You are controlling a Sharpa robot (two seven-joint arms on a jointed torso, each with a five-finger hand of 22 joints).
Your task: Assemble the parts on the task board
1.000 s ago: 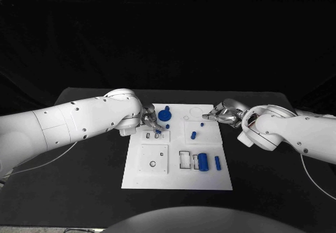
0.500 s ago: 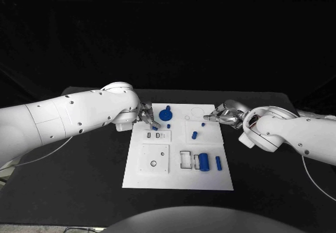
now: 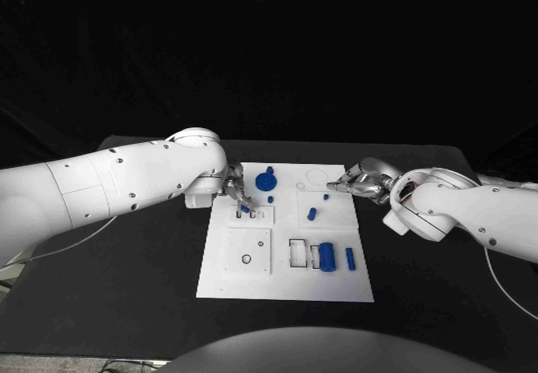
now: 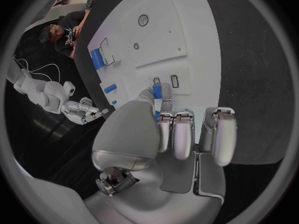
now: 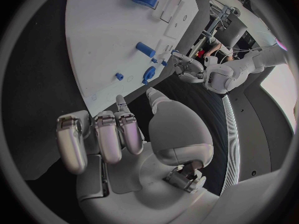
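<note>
Left hand [image 3: 235, 191] has a small blue peg [image 4: 157, 90] pinched between its thumb and a fingertip, the other fingers [image 4: 184, 134] curled down beside it, and the peg tip sits right over the 2 little slots [image 4: 166, 81] near the board's left edge. In the head view the peg [image 3: 246, 208] shows just past the fingers, at the slotted block [image 3: 253, 214]. Right hand [image 3: 357, 184] sits at the far right corner of the board [image 3: 286, 287], fingers curled in with nothing in them that I can see, close to the round outline [image 3: 315, 177] there. Out from the hands, the board lies in the middle of the black table [image 3: 124, 272]: a blue knob [image 3: 264, 183] at the far end, 3 small pegs [image 3: 311, 214] mid-board, and a fat blue cylinder [image 3: 326, 256] next to a slim bar [image 3: 350, 259] toward the near right.
</note>
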